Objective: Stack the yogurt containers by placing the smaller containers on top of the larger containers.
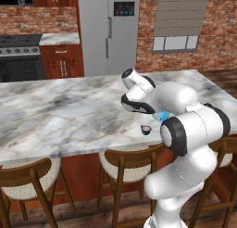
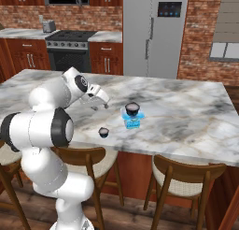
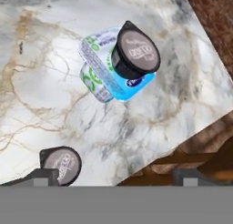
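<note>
The light blue tub (image 2: 132,121) stands on the marble island near its front edge, and one dark cup (image 2: 132,108) with a whitish top sits on it. In the hand view the tub (image 3: 102,70) carries that cup (image 3: 135,49) on its upper face. The second dark cup (image 2: 103,132) stands alone on the counter closer to the edge, and is also seen in the hand view (image 3: 61,164) and the left base view (image 1: 146,129). My gripper (image 2: 107,103) hovers left of the tub, above the counter, open and holding nothing. Its fingertips (image 3: 43,176) are spread wide.
The counter's front edge (image 2: 154,152) runs just beyond the lone cup. Wooden bar stools (image 2: 186,175) stand under that edge. A fridge (image 2: 151,32) and a stove (image 2: 70,46) line the back wall. My arm hides most of the tub (image 1: 163,116) in the left base view.
</note>
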